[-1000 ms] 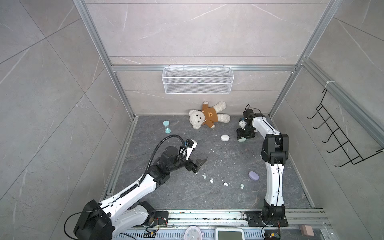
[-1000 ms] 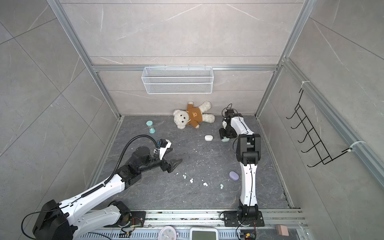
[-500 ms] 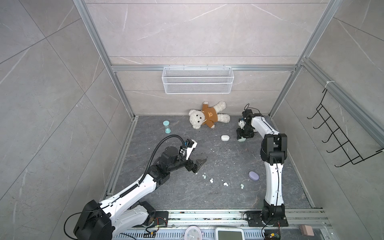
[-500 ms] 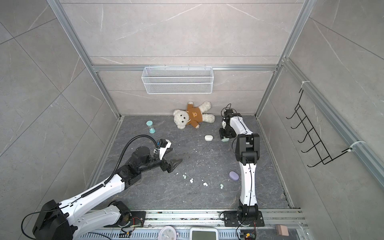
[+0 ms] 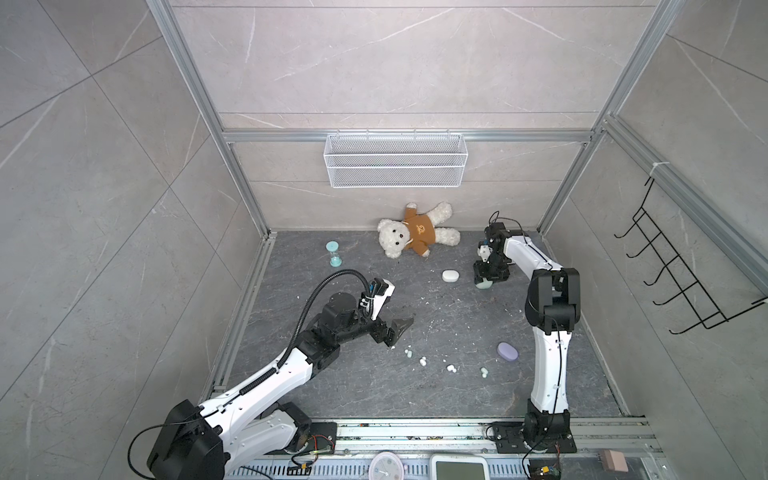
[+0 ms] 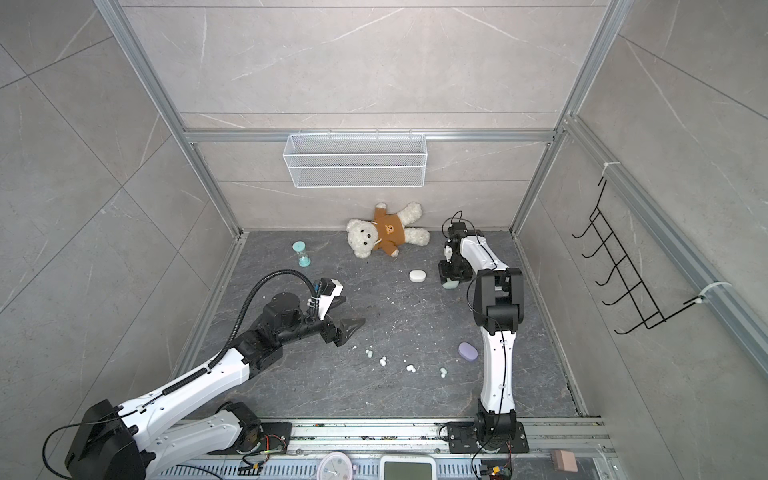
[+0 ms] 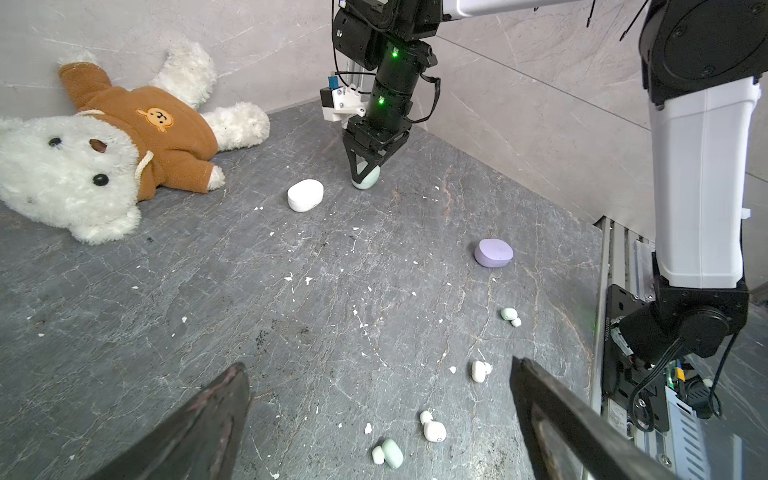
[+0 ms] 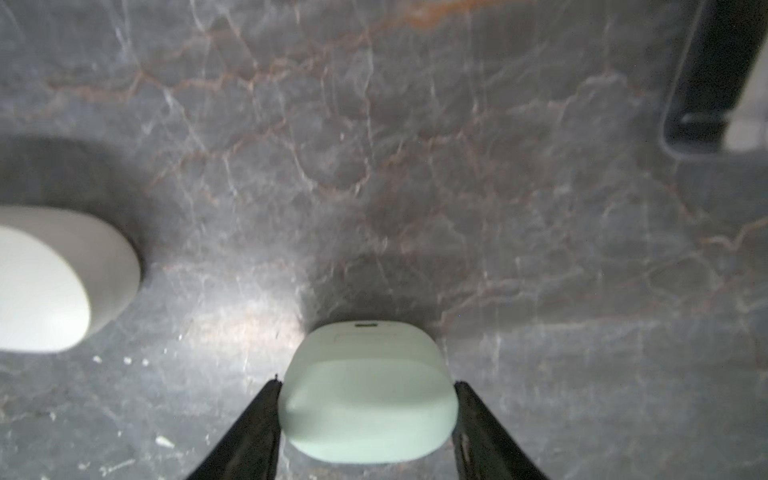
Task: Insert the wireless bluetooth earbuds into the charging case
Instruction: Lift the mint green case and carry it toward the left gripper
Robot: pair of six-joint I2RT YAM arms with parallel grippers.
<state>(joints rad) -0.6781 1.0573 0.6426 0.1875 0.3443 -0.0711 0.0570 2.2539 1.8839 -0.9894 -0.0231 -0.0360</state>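
Hardly anything had moved since the earlier frames; both arms kept their poses. Nearest, white and mint earbuds point(image 5: 423, 361) lay loose on the floor point(image 5: 353, 395), just beside the left gripper point(image 5: 400, 331), which hung spread wide and empty. A lilac case point(image 5: 508, 351) lay to their right. Farther back, the right gripper point(image 8: 366, 382) pinched the closed mint charging case point(image 8: 365, 415) against the floor, near a white case point(image 5: 450, 275).
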